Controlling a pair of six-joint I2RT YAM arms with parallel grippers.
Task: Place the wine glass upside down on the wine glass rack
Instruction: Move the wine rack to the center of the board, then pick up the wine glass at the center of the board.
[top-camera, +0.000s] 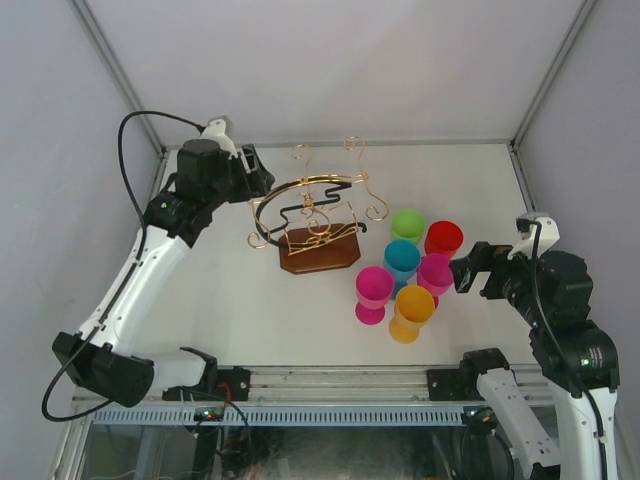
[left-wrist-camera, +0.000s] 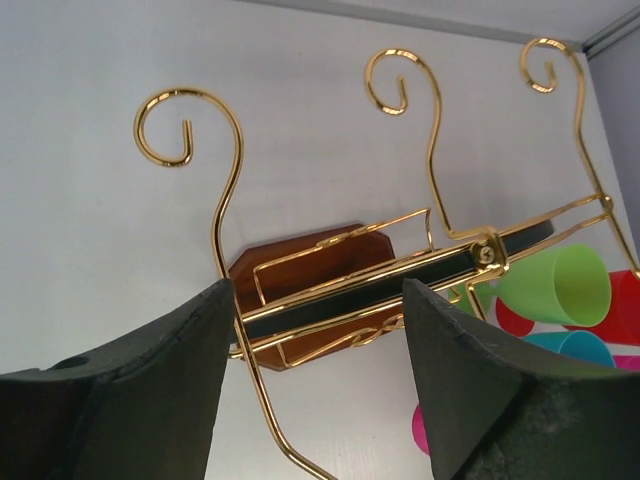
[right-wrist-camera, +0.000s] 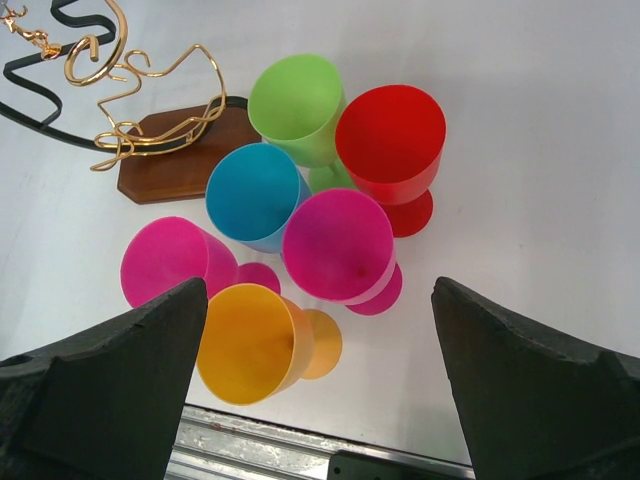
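Observation:
The wine glass rack (top-camera: 318, 212) stands mid-table: gold scroll wire, a black curved band (left-wrist-camera: 380, 285) and a brown wooden base (top-camera: 320, 258). My left gripper (top-camera: 256, 182) is at the rack's left side, open; in the left wrist view its gripper (left-wrist-camera: 317, 290) frames the band without clamping it. Several coloured wine glasses stand upright to the right of the rack: green (top-camera: 407, 225), red (top-camera: 443, 238), blue (top-camera: 401, 258), magenta (top-camera: 434, 272), pink (top-camera: 374, 288) and orange (top-camera: 412, 308). My right gripper (top-camera: 462, 272) hovers open beside them, its gripper (right-wrist-camera: 320, 285) over the magenta glass (right-wrist-camera: 338, 245) and orange glass (right-wrist-camera: 248, 342).
The grey enclosure walls close in the table at the left, right and back. A metal rail (top-camera: 330, 382) runs along the near edge between the arm bases. The rack's base (right-wrist-camera: 170, 155) lies close to the blue glass (right-wrist-camera: 252, 192) and green glass (right-wrist-camera: 296, 96).

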